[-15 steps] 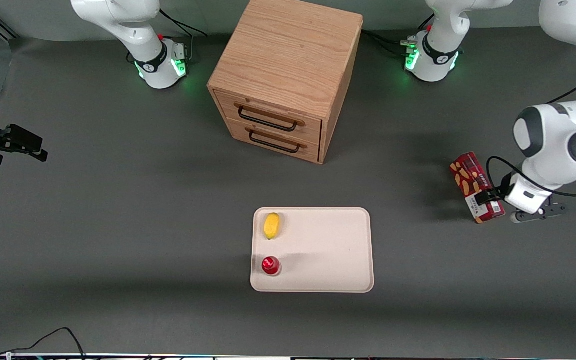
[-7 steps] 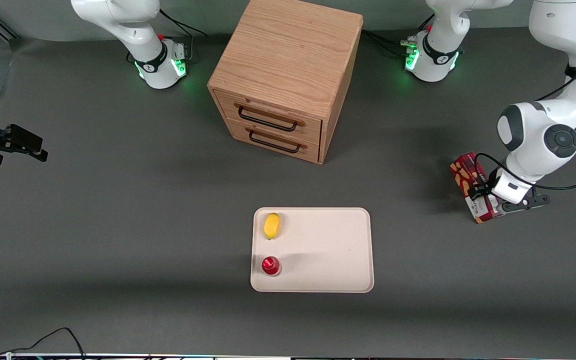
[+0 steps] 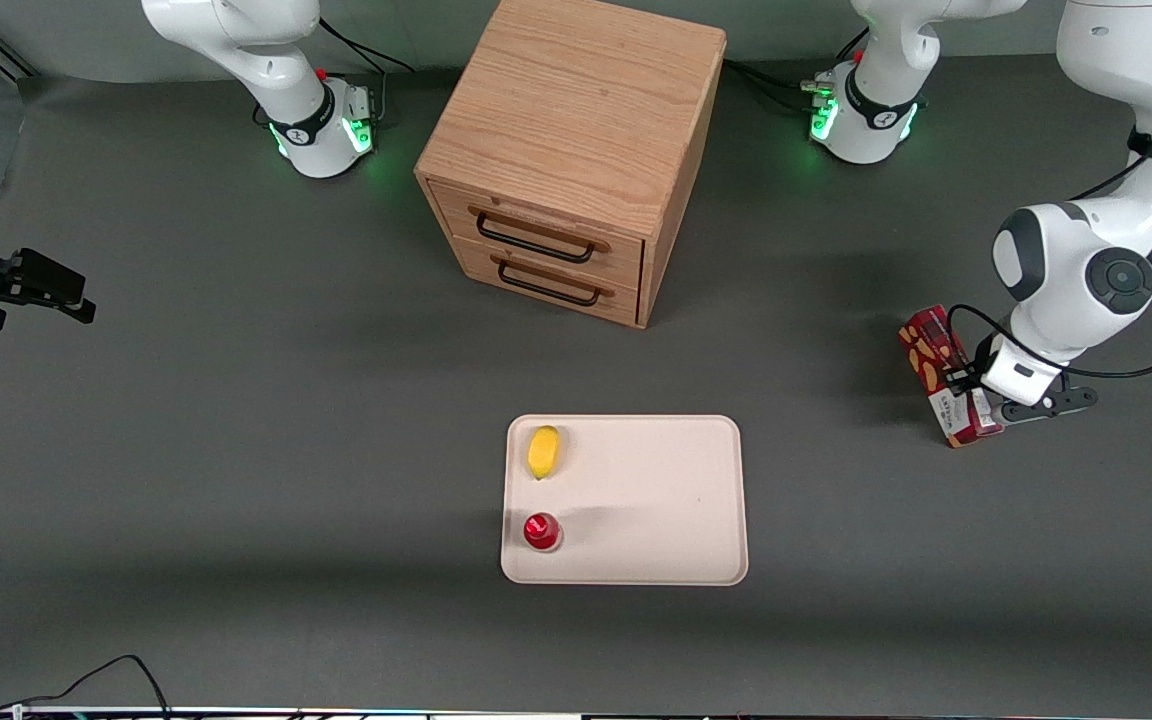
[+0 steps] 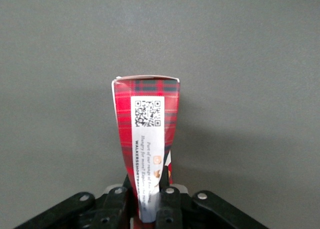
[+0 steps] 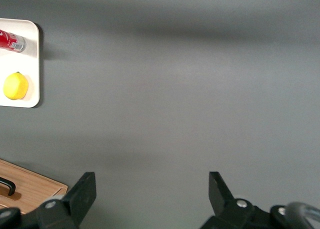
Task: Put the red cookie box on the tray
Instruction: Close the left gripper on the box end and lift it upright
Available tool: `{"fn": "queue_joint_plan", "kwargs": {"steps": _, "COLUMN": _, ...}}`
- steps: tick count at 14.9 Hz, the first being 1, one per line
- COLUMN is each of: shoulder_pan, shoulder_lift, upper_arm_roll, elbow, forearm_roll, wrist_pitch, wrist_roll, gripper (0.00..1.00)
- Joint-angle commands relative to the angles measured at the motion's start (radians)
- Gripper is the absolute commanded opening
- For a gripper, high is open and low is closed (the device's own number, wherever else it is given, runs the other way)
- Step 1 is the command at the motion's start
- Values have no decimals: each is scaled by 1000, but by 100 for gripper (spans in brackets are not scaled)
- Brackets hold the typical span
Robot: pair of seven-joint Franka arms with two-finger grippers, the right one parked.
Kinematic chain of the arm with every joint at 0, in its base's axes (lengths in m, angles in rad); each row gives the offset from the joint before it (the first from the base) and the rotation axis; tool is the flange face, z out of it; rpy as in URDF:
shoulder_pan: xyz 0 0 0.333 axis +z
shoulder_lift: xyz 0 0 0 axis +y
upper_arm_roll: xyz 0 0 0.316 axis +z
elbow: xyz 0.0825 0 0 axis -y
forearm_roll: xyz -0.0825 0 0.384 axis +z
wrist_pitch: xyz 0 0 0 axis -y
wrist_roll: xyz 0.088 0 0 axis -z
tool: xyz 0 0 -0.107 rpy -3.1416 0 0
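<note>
Grey matting is covering the whole table [image 3: 236, 420], with a wooden drawer cabinet [image 3: 571, 150] standing farther from the front camera than the tray [image 3: 666, 500]. Toward the working arm's end of the table, the red cookie box [image 3: 931, 355] is sitting well apart from the tray, its long axis running from the cabinet's depth toward the front camera, with the white-labelled end nearer that camera. The gripper [image 3: 976, 392] is reaching over that labelled end, and its fingers [image 4: 167, 199] are pressing narrowly against both sides of the box. From the wrist, the box [image 4: 146, 134] is pointing straight away from the gripper [image 4: 149, 206]. A lemon [image 3: 543, 451] and a small red can [image 3: 541, 530] are resting on the tray.
</note>
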Motion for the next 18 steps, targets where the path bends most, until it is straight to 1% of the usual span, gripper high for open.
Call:
{"fn": "queue_joint_plan", "kwargs": {"steps": 1, "shoulder_pan": -24, "shoulder_lift": -85, "upper_arm_roll": 2, "elbow": 54, "forearm_roll": -16, "wrist_pitch": -151, "wrist_roll": 6, "gripper": 0}}
{"fn": "queue_joint_plan", "kwargs": {"steps": 3, "shoulder_pan": -38, "shoulder_lift": -107, "upper_arm_roll": 1, "elbow": 212, "forearm_roll": -16, "wrist_pitch": -381, "wrist_roll": 8, "gripper": 0}}
{"fn": "queue_joint_plan", "kwargs": {"steps": 6, "shoulder_pan": -62, "shoulder_lift": -99, "upper_arm_roll": -3, "elbow": 538, "forearm_roll": -16, "wrist_pitch": -751, "wrist_roll": 14, "gripper": 0}}
{"fn": "queue_joint_plan", "kwargs": {"steps": 7, "shoulder_pan": -70, "shoulder_lift": -95, "upper_arm_roll": -3, "elbow": 635, "forearm_roll": -16, "wrist_pitch": -843, "wrist_roll": 8, "gripper": 0}}
{"fn": "queue_joint_plan", "kwargs": {"steps": 9, "shoulder_pan": -88, "shoulder_lift": -87, "upper_arm_roll": -10, "elbow": 779, "forearm_roll": -18, "wrist_pitch": -964, "wrist_roll": 0, "gripper": 0}}
{"fn": "queue_joint_plan", "kwargs": {"steps": 11, "shoulder_pan": -101, "shoulder_lift": -72, "upper_arm_roll": -35, "elbow": 858, "forearm_roll": -21, "wrist_pitch": -1008, "wrist_roll": -24, "gripper": 0}}
{"fn": "queue_joint_plan", "kwargs": {"steps": 12, "shoulder_pan": -104, "shoulder_lift": -59, "upper_arm_roll": -58, "elbow": 875, "forearm_roll": -22, "wrist_pitch": -1008, "wrist_roll": -61, "gripper": 0}}
{"fn": "queue_joint_plan", "kwargs": {"steps": 15, "shoulder_pan": -105, "shoulder_lift": 8, "upper_arm_roll": -159, "elbow": 925, "forearm_roll": -57, "wrist_pitch": -999, "wrist_roll": -238, "gripper": 0}}
{"fn": "queue_joint_plan", "kwargs": {"steps": 18, "shoulder_pan": -105, "shoulder_lift": 135, "upper_arm_roll": -269, "elbow": 1028, "forearm_roll": -57, "wrist_pitch": -986, "wrist_roll": -449, "gripper": 0}}
